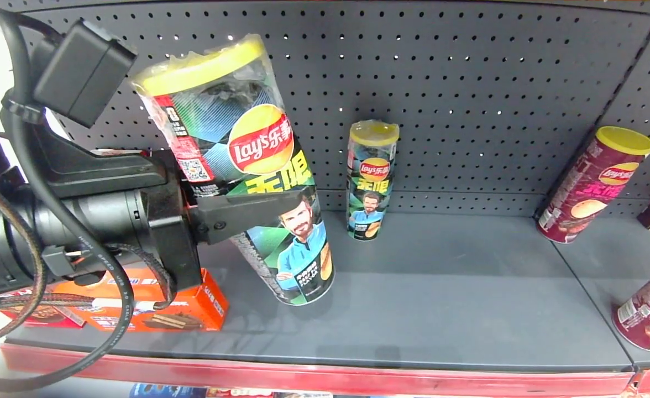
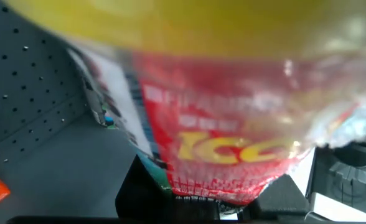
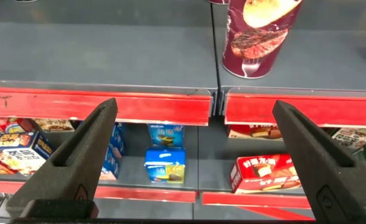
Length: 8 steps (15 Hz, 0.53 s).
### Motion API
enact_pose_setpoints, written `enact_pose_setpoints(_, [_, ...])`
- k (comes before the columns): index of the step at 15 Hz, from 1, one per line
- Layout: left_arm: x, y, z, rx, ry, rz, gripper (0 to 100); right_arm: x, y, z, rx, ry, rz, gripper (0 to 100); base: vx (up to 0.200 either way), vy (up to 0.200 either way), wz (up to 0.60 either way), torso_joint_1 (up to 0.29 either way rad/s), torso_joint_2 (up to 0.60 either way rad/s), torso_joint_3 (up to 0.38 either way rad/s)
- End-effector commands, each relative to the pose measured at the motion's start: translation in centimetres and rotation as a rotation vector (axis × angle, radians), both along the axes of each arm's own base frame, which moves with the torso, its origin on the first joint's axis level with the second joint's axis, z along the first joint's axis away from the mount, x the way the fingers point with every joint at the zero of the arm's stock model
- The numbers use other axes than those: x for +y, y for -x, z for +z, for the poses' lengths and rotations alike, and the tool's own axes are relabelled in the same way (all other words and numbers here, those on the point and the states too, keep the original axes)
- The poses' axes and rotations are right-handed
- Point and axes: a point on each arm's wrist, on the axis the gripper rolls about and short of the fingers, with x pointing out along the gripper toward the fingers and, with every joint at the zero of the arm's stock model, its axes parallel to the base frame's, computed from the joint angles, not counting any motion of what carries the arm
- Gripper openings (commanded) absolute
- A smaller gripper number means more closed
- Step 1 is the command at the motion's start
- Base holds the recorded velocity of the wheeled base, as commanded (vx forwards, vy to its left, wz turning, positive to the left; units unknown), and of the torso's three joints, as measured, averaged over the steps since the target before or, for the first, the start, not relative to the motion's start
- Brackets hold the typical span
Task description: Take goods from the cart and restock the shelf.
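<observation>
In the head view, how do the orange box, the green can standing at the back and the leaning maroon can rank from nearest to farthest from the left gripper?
1. Orange box: just below the left gripper, which holds a large can; toward the front.
2. Green can: upright at the back, in the middle.
3. Maroon can: leaning at the far right.

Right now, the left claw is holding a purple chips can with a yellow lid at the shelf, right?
No. The left claw holds a green-and-blue chips can with a yellow lid at the shelf, as the head view shows. The purple can stands farther right.
</observation>
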Motion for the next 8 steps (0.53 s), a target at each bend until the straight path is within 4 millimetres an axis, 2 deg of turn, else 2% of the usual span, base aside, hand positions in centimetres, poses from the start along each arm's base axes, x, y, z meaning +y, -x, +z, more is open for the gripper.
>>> enact_pose_setpoints(1, [0.1, 0.1, -0.1, 0.002, 0.0, 0.002, 0, 0.0, 0.0, 0.0, 0.0, -0.001, -0.001, 100, 0.0, 0.0, 0.0, 0.0, 0.0, 0.0])
enact_pose_setpoints(6, [0.6, -0.1, -0.5, 0.014, -0.007, 0.026, 0, 0.0, 0.0, 0.0, 0.003, 0.004, 0.002, 100, 0.0, 0.0, 0.0, 0.0, 0.0, 0.0])
enact_pose_setpoints(8, [1.6, -0.6, -0.6, 0.018, -0.009, 0.08, 0, 0.0, -0.3, 0.2, 0.041, 0.013, 0.019, 100, 0.0, 0.0, 0.0, 0.0, 0.0, 0.0])
